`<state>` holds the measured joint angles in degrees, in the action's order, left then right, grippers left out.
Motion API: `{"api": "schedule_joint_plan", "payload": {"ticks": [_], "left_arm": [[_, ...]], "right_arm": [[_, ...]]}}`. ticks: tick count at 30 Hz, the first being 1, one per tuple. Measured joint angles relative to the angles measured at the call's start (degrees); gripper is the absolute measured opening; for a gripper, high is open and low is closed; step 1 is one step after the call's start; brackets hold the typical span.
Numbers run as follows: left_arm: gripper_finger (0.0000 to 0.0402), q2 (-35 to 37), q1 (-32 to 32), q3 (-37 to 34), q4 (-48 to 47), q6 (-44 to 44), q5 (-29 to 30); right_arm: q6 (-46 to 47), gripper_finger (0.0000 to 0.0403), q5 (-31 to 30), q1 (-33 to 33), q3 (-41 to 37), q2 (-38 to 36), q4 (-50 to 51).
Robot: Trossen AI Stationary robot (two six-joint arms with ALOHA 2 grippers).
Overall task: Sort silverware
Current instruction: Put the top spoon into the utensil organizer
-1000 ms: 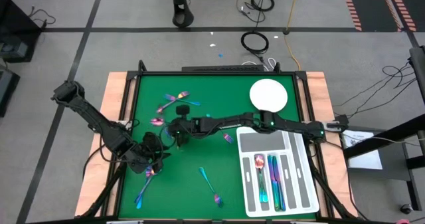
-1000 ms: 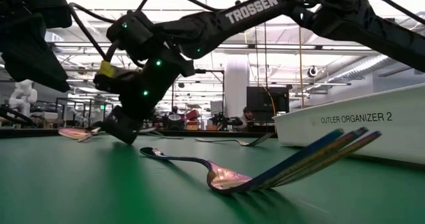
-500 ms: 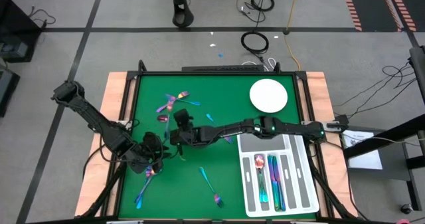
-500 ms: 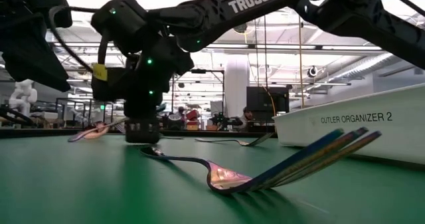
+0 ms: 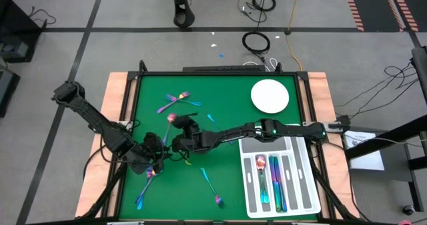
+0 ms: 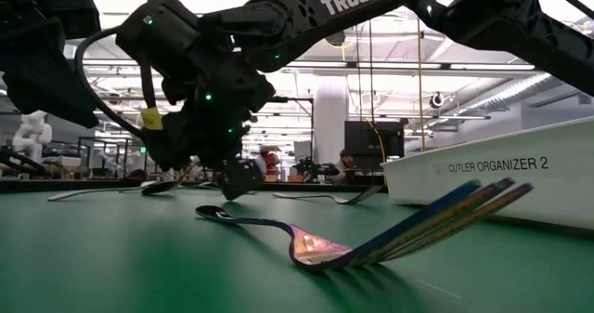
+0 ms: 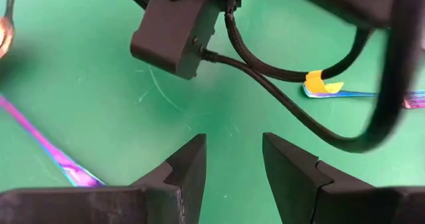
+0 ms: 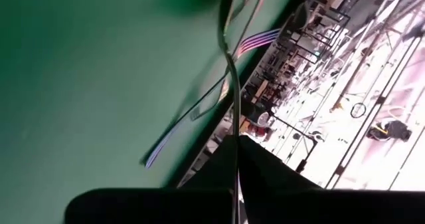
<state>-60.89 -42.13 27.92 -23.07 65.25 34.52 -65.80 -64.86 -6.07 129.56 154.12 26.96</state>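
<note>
My right gripper (image 5: 177, 123) (image 8: 236, 141) reaches across the green mat to its middle left and is shut on a slim piece of silverware (image 8: 228, 64), seemingly a spoon, whose pink bowl (image 5: 171, 118) shows beside the fingers. My left gripper (image 7: 234, 164) (image 5: 152, 155) hovers open just on the near-left side of it, with only bare mat between its fingers. Loose silverware lies flat on the mat: two pieces (image 5: 180, 97) near the far edge, one (image 5: 212, 120) mid-mat, a fork (image 6: 408, 229) and others (image 5: 207, 178) toward the near edge. My right gripper pinches the piece's thin handle (image 8: 236, 159) between its two shut fingers. The piece runs forward along the fingers and shows edge-on. The fingers come in nearly level, tipped a little down, from the table's right. I cannot tell whether its far end touches the mat.
A white compartmented tray (image 5: 310, 185) at the near right holds several sorted pieces. A round white plate (image 5: 269, 96) sits at the far right. A purple handle (image 7: 53, 157) lies close beside my left fingers. The right arm's cable (image 7: 285, 111) hangs ahead of my left gripper.
My right gripper has rolled about its own axis and risen higher over the mat, staying shut. The held piece has swung with it, its pink bowl moving rightward over the mat.
</note>
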Motion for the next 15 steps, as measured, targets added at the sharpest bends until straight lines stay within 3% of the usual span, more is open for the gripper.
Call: {"api": "schedule_joint_plan", "payload": {"ticks": [6,15], "left_arm": [[0.0148,0.0,0.0,0.0,0.0,0.0,-0.2],[0.0148,0.7,0.0,1.3,-0.2,-3.5,2.9]], "right_arm": [[7.0,0.0002,0.9,0.2,0.1,-0.8,6.8],[35.3,0.0001,16.5,3.3,0.1,-9.3,29.8]]}}
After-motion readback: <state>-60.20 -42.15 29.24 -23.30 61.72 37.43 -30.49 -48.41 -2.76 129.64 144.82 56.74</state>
